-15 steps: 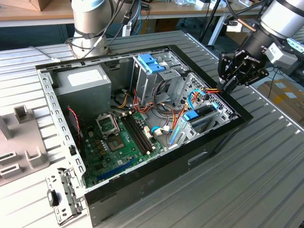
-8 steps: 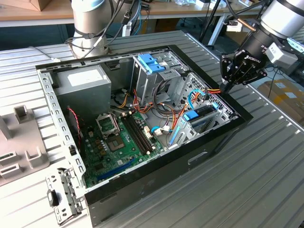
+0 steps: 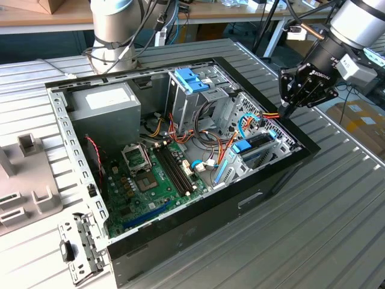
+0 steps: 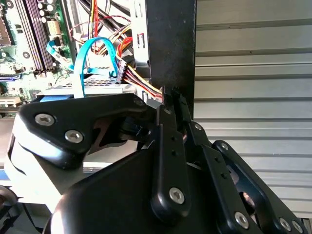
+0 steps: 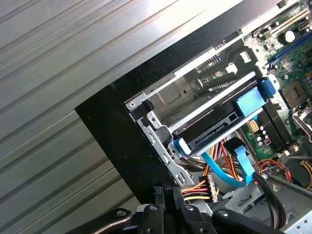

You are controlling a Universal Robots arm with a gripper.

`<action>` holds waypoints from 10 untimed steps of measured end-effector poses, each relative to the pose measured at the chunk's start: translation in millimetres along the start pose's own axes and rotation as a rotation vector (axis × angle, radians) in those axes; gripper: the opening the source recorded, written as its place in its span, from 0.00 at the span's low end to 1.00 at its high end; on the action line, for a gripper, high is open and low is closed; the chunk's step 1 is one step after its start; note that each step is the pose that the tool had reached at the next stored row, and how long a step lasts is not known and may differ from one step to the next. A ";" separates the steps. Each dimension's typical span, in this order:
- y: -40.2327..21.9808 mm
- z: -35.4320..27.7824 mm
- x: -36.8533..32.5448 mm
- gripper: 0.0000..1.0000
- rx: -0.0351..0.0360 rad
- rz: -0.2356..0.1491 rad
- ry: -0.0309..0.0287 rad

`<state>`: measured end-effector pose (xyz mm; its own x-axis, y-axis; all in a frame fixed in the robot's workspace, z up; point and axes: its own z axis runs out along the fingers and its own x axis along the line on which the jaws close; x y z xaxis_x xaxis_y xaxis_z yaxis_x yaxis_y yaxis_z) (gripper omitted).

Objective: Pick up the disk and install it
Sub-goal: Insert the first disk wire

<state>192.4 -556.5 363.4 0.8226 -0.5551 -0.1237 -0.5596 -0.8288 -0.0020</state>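
Gripper (image 3: 287,110) closed, pinching power connector (image 5: 206,187) w/ coloured wires, just beside disk (image 5: 214,127). Disk already in bay of PC case (image 3: 252,195), on bench (image 3: 337,229).

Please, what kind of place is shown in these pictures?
Probably a robotics lab or workshop bench. An open computer case lies on a ribbed metal table, the gripper hangs at the case's edge near the disk, and wooden workbenches stand behind.
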 end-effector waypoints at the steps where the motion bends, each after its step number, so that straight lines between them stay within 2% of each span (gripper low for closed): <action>1: 0.0 -0.7 -0.1 0.18 0.0002 0.000 -0.0001; 4: -0.6 -6.8 -1.3 0.18 -0.0002 0.000 0.0002; 10: -0.5 -13.3 -2.9 0.17 0.0016 0.000 -0.0010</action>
<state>191.7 -555.5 376.9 0.8226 -0.5548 -0.1247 -0.5596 -0.8288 -0.0037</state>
